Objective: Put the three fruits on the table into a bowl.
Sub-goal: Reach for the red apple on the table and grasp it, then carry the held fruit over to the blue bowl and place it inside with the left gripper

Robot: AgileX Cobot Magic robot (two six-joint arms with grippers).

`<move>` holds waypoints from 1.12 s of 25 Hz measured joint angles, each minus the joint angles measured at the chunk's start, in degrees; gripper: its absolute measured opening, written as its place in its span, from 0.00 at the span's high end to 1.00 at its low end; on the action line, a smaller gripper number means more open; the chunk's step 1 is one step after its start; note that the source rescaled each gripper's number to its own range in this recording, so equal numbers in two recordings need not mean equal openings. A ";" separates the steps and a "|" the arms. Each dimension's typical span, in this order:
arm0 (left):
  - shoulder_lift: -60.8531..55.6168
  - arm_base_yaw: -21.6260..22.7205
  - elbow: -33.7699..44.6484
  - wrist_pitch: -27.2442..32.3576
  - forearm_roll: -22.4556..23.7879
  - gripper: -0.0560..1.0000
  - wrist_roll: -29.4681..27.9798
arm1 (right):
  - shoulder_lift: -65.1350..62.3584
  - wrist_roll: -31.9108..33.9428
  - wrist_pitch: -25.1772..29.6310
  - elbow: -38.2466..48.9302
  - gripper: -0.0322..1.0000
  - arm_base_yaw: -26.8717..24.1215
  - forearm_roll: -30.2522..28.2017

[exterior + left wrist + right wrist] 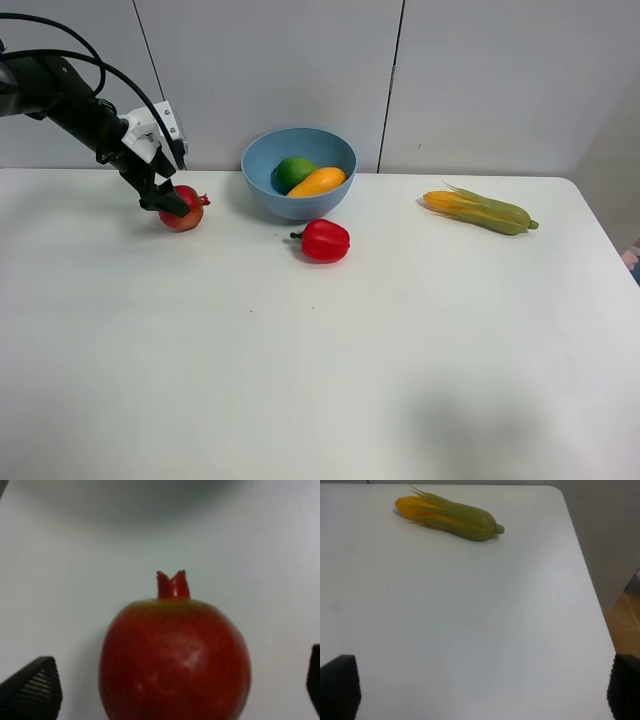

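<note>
Both left fingers (31,689) stand spread on either side of the pomegranate (186,218), with bare table (300,360) showing between fingertip and fruit in the wrist view, so I judge no grip is made yet. Two of the three fruits are done: the light-blue bowl (275,200), upper middle of the exterior frame, holds the green fruit (293,170) and the mango (317,181) side by side. Only the pomegranate remains, on the table left of the bowl. The right fingers (340,685) are spread and empty, with the corn cob (450,517) beyond them. A red bell pepper (324,240) lies just below the bowl.
</note>
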 joint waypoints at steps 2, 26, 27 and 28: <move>0.80 0.00 0.00 -0.88 0.00 0.00 0.00 | 0.00 0.00 0.00 0.00 0.00 0.00 0.00; 5.51 0.00 -0.30 -4.45 -2.89 0.93 1.36 | 0.00 0.00 0.00 0.00 0.00 0.00 0.00; 5.51 0.00 -0.30 -4.45 -2.89 0.93 1.36 | 0.00 0.00 0.00 0.00 0.00 0.00 0.00; 5.44 0.00 -0.30 -4.31 -2.89 0.93 1.36 | 0.00 0.00 0.00 0.00 0.00 0.00 0.00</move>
